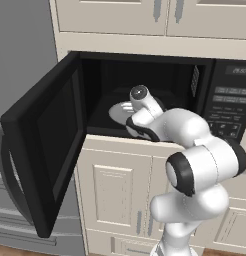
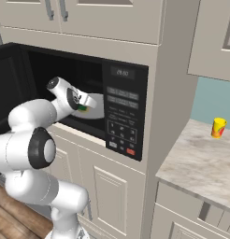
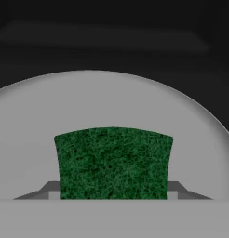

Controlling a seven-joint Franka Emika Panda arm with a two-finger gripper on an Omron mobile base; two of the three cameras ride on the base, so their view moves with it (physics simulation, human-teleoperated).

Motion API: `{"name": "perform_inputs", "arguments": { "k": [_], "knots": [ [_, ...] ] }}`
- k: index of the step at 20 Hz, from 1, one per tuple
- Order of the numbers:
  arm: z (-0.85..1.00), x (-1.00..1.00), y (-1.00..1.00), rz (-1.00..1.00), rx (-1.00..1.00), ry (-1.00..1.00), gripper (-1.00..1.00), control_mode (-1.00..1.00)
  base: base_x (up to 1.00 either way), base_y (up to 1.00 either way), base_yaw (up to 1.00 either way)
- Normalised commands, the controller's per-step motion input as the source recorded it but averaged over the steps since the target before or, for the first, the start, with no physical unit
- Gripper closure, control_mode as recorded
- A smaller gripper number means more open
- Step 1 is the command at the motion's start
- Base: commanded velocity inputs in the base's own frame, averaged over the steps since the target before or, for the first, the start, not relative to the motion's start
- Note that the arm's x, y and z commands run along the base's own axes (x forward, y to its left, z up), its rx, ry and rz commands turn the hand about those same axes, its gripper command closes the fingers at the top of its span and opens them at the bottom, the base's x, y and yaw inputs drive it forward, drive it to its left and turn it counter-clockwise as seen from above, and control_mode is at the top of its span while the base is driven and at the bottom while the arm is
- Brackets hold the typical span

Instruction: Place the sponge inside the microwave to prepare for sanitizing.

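From the left base view, the microwave is standing built into the cabinets at mid frame, its door swinging wide toward the lower left so the arm has a free way in. The arm is reaching up from the lower right and its wrist is sitting inside the opening, over the grey turntable.

From the right base view, the hand is pointing into the cavity at centre left, and the sponge is peeking out as a green and yellow sliver at its tip, just over the turntable's pale rim. The display on the button panel is showing small digits, too blurred for me to read. Over at the right, a small yellow-orange cup is standing alone on the pale surface; any marking on it is illegible.

In the hand view, the sponge is filling the lower centre, green face up, gripped between the two fingers, with the turntable spreading beneath it. I judge it is being held low over the plate so that letting go will set it down flat.
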Motion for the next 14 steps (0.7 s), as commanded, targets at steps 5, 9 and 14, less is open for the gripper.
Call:
{"name": "perform_inputs", "arguments": {
  "k": [5,9,14],
  "knots": [
    [-0.03,0.16,0.00,0.00,0.00,0.00,-1.00,-1.00,0.00,0.00,0.00],
    [0.00,0.19,0.00,0.00,0.00,0.00,-1.00,-1.00,0.00,0.00,0.00],
    [0.00,0.13,0.00,0.00,0.00,0.00,-1.00,-1.00,0.00,0.00,0.00]
  ]
}}
